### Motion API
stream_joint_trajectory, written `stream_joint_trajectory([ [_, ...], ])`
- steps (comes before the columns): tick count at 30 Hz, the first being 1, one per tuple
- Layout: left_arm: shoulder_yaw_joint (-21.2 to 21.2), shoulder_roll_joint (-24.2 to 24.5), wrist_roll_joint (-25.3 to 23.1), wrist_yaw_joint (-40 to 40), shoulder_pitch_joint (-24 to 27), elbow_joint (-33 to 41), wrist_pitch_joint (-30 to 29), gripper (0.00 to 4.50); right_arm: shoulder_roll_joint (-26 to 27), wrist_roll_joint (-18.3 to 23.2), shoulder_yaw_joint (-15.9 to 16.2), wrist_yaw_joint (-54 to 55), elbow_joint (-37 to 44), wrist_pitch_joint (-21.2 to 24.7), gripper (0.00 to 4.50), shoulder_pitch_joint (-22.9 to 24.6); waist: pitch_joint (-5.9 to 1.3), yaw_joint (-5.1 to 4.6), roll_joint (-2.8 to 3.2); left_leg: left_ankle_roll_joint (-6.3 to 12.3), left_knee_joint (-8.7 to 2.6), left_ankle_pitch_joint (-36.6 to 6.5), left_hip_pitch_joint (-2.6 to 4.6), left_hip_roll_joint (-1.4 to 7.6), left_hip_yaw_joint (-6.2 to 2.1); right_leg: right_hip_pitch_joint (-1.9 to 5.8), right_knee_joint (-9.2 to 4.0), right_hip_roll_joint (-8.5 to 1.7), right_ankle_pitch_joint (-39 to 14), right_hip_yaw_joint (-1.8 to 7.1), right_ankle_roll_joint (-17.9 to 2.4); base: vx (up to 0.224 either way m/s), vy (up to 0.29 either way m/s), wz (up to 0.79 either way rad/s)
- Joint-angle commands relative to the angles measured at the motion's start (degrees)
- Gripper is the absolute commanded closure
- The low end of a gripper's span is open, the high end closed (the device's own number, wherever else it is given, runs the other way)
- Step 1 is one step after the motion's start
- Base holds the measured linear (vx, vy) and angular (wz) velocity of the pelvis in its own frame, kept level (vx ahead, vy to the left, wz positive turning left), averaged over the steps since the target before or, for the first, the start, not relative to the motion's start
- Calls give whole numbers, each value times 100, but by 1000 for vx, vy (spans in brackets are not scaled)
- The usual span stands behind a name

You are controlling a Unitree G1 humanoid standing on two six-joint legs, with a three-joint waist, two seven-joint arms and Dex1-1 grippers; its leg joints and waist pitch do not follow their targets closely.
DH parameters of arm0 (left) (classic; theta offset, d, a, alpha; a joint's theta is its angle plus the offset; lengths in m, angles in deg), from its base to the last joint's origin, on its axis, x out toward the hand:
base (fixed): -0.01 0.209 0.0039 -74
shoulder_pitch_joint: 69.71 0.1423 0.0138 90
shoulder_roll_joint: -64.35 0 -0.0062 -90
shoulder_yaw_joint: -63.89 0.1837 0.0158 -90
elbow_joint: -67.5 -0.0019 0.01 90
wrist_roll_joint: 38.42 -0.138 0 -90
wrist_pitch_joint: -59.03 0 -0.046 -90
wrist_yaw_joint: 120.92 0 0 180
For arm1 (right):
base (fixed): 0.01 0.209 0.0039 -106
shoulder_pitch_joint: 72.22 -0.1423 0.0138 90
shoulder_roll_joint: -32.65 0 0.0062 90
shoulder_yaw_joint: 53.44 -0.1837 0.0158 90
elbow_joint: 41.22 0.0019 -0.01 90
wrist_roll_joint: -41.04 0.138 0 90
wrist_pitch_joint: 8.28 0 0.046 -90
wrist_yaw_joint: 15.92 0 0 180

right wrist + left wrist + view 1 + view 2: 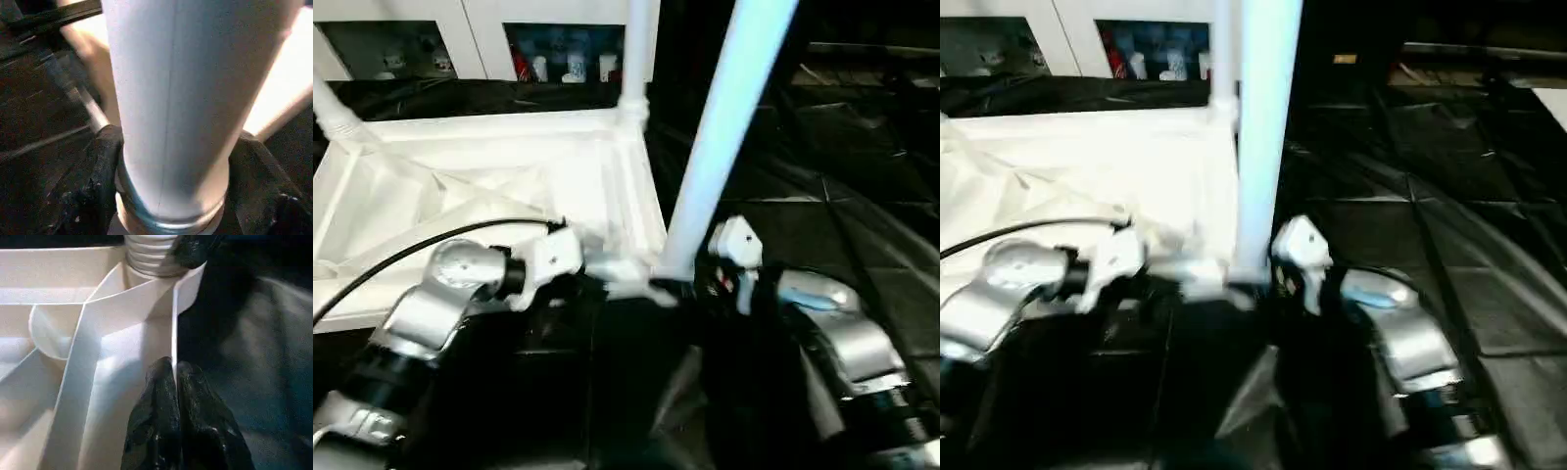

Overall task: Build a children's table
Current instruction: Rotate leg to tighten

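The white tabletop (509,186) lies upside down with its ribbed underside up. Upright legs stand in its far right corner (636,59) and far left corner (333,113). A third leg (724,127) stands tilted at the near right corner, its ridged end (151,254) at the round socket. My right gripper (176,161) is shut on this leg low down, one finger (105,181) on each side. Beside that corner, my left gripper (173,368) is shut on the tabletop's thin rim wall (175,323).
A white cabinet (489,39) with small items on its shelves stands behind the tabletop. Black sheeting (842,166) covers the floor to the right. A black cable (411,250) runs over my left forearm.
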Motion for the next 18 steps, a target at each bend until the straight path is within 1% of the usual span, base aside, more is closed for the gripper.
stream_joint_trajectory([
  [1,54,-203,-164,-486,34,-122,-314,450,361,-38,-37,677,-352,242,185,46,-279,3,6,156,-399,-1079,68,354,-176,252,-478,-656,-2222,322,-1063,0,0,0],
  [2,66,-335,-228,-708,20,-152,-432,450,653,-74,-134,1118,-516,238,185,-14,-253,-11,7,144,-412,-1100,54,357,-179,238,-485,-658,-2244,323,-1049,0,0,0],
  [3,76,-413,-269,-839,11,-170,-498,450,819,-98,-191,1375,-623,228,185,-55,-248,-28,9,91,-428,-1235,59,351,-189,223,-507,-659,-2429,318,-1005,0,0,0],
  [4,77,-424,-271,-851,10,-173,-507,450,843,-100,-199,1408,-641,221,185,-61,-256,-36,4,59,-433,-1256,63,346,-201,231,-506,-663,-2472,319,-951,0,0,0],
  [5,100,-585,-301,-1024,-12,-215,-644,450,1199,-123,-317,1910,-919,104,185,-158,-242,-40,-4,56,-437,-1249,63,348,-197,220,-511,-668,-2458,326,-934,0,0,0],
  [6,100,-585,-301,-1024,-12,-215,-644,450,1199,-123,-317,1910,-919,104,185,-158,-241,-55,19,39,-433,-1296,76,347,-191,192,-517,-670,-2434,337,-949,0,0,0],
  [7,114,-670,-331,-1123,-36,-256,-685,450,1346,-199,-316,2163,-1104,49,185,-218,-223,-64,-5,36,-439,-1311,79,351,-187,188,-523,-666,-2371,341,-929,0,0,0],
  [8,126,-773,-342,-1213,-75,-311,-790,450,1527,-282,-327,2445,-1332,-49,185,-303,-216,-83,3,24,-442,-1305,78,345,-185,173,-510,-663,-2282,343,-960,0,0,0],
  [9,133,-837,-349,-1269,-100,-347,-860,450,1632,-341,-329,2614,-1475,-110,185,-357,-214,-104,0,9,-450,-1309,71,342,-191,184,-503,-655,-2253,339,-968,0,0,0],
  [10,152,-978,-376,-1395,-201,-496,-937,450,1889,-409,-419,3095,-1799,-132,185,-511,-203,-121,-12,-3,-450,-1331,80,342,-184,172,-506,-648,-2199,344,-964,0,0,0],
  [11,152,-978,-376,-1395,-201,-496,-937,450,1889,-409,-419,3095,-1799,-132,186,-511,-206,-130,-14,-5,-443,-1354,88,335,-177,161,-508,-648,-2195,349,-966,0,0,0],
  [12,166,-1017,-396,-1425,-243,-554,-973,450,2005,-398,-491,3301,-1908,-111,186,-578,-188,-147,-20,-11,-458,-1435,77,332,-192,177,-515,-654,-2308,347,-927,0,0,0],
  [13,174,-1078,-415,-1473,-309,-617,-1027,450,2158,-507,-518,3568,-2057,-115,186,-696,-193,-147,-13,-32,-462,-1462,90,335,-192,161,-513,-651,-2348,349,-877,0,0,0],
  [14,175,-1091,-419,-1483,-323,-628,-1041,450,2190,-536,-522,3622,-2088,-118,186,-721,-186,-151,-10,-41,-470,-1504,91,337,-195,154,-520,-653,-2381,352,-860,0,0,0],
  [16,182,-1100,-433,-1491,-366,-654,-1072,450,2293,-516,-485,3490,-2055,-181,186,-754,-182,-148,-17,-58,-483,-1641,97,344,-204,149,-534,-660,-2509,357,-757,0,0,0],
  [17,180,-1084,-435,-1485,-379,-656,-1084,450,2342,-410,-467,3281,-1950,-217,186,-723,-186,-148,-23,-47,-489,-1688,96,342,-203,149,-537,-654,-2533,361,-715,0,0,0],
  [18,179,-1069,-434,-1473,-385,-655,-1091,450,2351,-396,-431,3189,-1874,-235,130,-701,-194,-142,-18,-41,-491,-1681,98,348,-208,152,-538,-665,-2525,365,-702,0,0,0],
])
